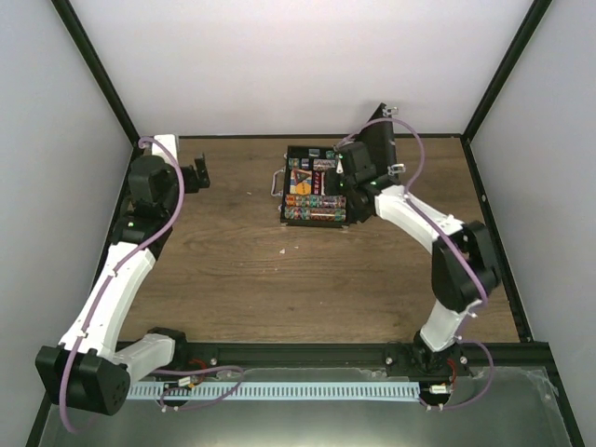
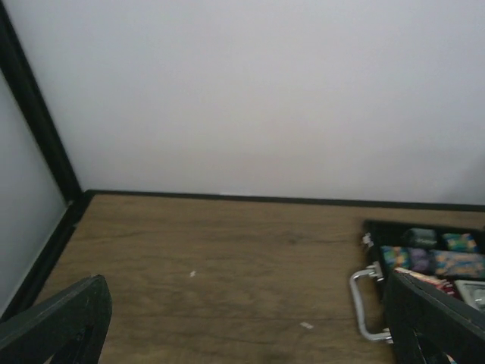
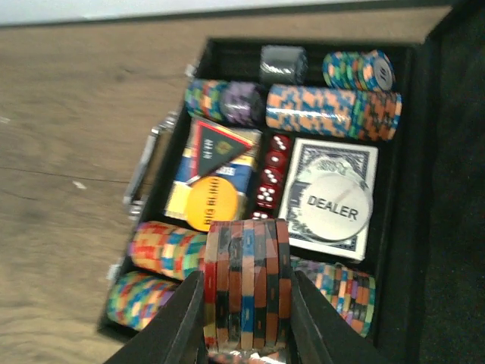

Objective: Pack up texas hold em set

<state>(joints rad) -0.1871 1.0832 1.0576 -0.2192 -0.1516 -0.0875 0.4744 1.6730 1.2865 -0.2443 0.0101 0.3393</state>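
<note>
The briefcase (image 3: 231, 57) lies open on the far middle of the table (image 1: 233, 270), its lid (image 1: 377, 140) standing up on the right side and its silver handle (image 3: 140, 171) on the left. Inside, rows of multicoloured chips lie on their sides: an orange and blue row (image 3: 333, 110) along the far edge, and another row (image 3: 167, 246) at the near left. Between them sit a yellow and blue card box (image 3: 212, 182), a column of red dice (image 3: 271, 178) and a blue-backed card deck (image 3: 333, 155) with a white DEALER button (image 3: 339, 203) lying on it. My right gripper (image 3: 247, 279) is over the near part of the case, and its two fingers are pressed against either end of a red, orange and black chip stack (image 3: 246, 258), gripping it well above the other chips. The stack touches nothing beneath it. My left gripper (image 1: 197, 175) is well off to the left of the case, above bare wood near the back wall. Its jaws are spread as wide as they go and hold nothing; in its own wrist view the fingers (image 2: 68, 318) sit at the two lower corners, with the handle just beside the right one.
</note>
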